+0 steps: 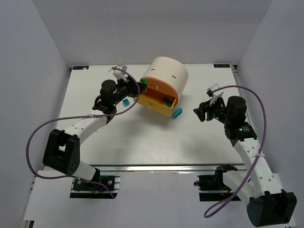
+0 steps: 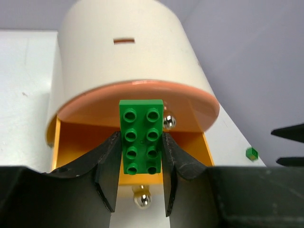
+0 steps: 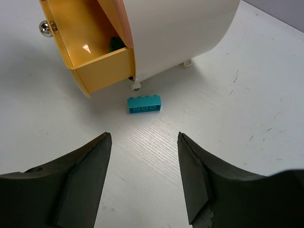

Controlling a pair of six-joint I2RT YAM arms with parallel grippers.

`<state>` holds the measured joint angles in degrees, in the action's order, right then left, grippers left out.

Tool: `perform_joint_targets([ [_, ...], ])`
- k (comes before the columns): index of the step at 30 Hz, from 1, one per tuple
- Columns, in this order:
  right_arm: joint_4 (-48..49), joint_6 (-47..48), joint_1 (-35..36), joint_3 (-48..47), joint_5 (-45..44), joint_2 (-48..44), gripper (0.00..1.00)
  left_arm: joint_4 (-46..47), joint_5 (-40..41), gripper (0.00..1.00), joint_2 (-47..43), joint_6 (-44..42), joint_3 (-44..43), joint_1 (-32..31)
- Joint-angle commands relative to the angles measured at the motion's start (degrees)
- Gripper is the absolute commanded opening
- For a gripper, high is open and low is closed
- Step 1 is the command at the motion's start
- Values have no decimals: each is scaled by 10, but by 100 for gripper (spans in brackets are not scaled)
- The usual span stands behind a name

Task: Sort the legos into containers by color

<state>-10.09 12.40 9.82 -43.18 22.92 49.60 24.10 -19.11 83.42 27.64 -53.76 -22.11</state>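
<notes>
Left gripper (image 2: 141, 145) clenched on green brick (image 2: 141, 137) by its long sides, at the open yellow drawer (image 2: 76, 142) | right gripper (image 3: 145, 142) gaping, empty; teal brick (image 3: 144, 104) on table (image 3: 247, 133) near drawer | bricks likely light, rigid, slick: you pinch the flat sides, not the studs.

Bright, even light falls from above on the white desk (image 1: 142, 137), leaving only soft, pale shadows beneath the cream drum (image 3: 180, 33) and its open yellow drawer (image 3: 102, 71), whose floor carries a small white glare spot. Both wrist views are sharp mid-frame, while the dark fingers (image 3: 80, 185) nearest the lens look slightly soft.
</notes>
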Motion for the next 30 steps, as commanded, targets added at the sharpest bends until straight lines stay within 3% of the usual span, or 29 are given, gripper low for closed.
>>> perform_joint_targets([
  [1,25,0,-11,4,15,0,64,71,46,25,1,-11,-8,-8],
  [5,24,0,-17,5,27,3,64,90,57,35,21,-15,-6,-14],
  [6,24,1,-17,5,27,4,64,94,58,44,28,-15,-6,-14],
  [9,24,1,-22,6,34,5,64,104,62,55,37,-16,0,-14],
  [12,24,3,-31,7,42,5,64,111,64,61,46,-14,0,-14],
  [21,14,32,-53,10,71,-6,65,112,54,66,7,-11,6,-14],
  [24,8,37,-60,7,10,-23,65,49,44,57,-57,-20,12,-14],
  [25,-2,40,-62,7,-37,-32,65,28,39,50,-77,-21,12,-3],
  [26,-9,44,-62,9,-64,-33,66,4,23,32,-116,-24,16,-3],
  [27,-18,45,-66,9,-90,-33,67,-53,20,23,-137,-53,18,-3],
  [29,-49,53,-67,12,-170,-21,68,-109,7,13,-177,-99,34,-3],
  [30,-63,54,-73,11,-194,-14,68,-131,-6,13,-216,-135,48,-3],
])
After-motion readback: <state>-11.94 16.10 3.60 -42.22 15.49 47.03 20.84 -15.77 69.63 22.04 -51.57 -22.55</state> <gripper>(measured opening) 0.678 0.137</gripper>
